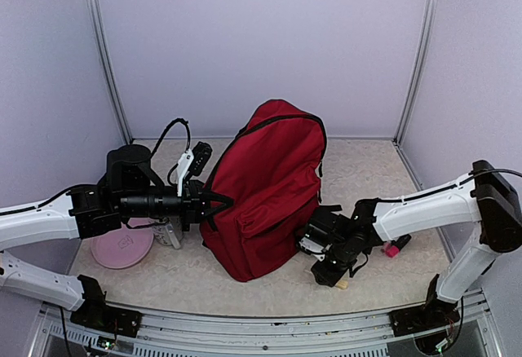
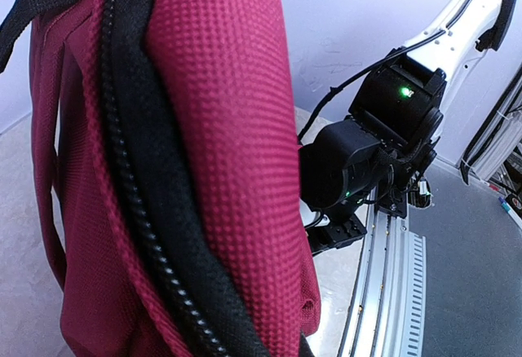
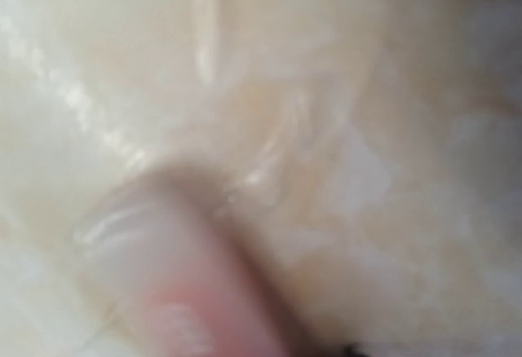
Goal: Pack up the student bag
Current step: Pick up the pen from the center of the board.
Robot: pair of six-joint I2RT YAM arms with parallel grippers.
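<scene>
L pincer point(image 1: 218, 204) is clamped tight, tips right on the left edge of the student bag point(image 1: 269, 186). Looks to me like it pinches fabric by the black zipper point(image 2: 139, 210), tho its own cam shows only cloth, no fingers. Below that arm a pink disc point(image 1: 122, 248) lies flat on the table point(image 1: 371, 169), w/ a small grey-white item point(image 1: 169, 234) just beside it.

Bag stands upright mid-table, leaning back a bit, zip arching over the top; can't tell if it's undone. I reckon it's soft & floppy w/ no stiff wall, so it'll sag or tip if pulled at one spot. Best holds = zip edge, strap or top rim, not the flat panel, where fingers would slip.

R pincer point(image 1: 326, 274) points down at the table just beside the bag's lower right corner. Can't tell how wide it stands or if it has anything, as its cam is a pale blur. Small pink-red thing point(image 1: 393, 249) sits near that arm.
</scene>
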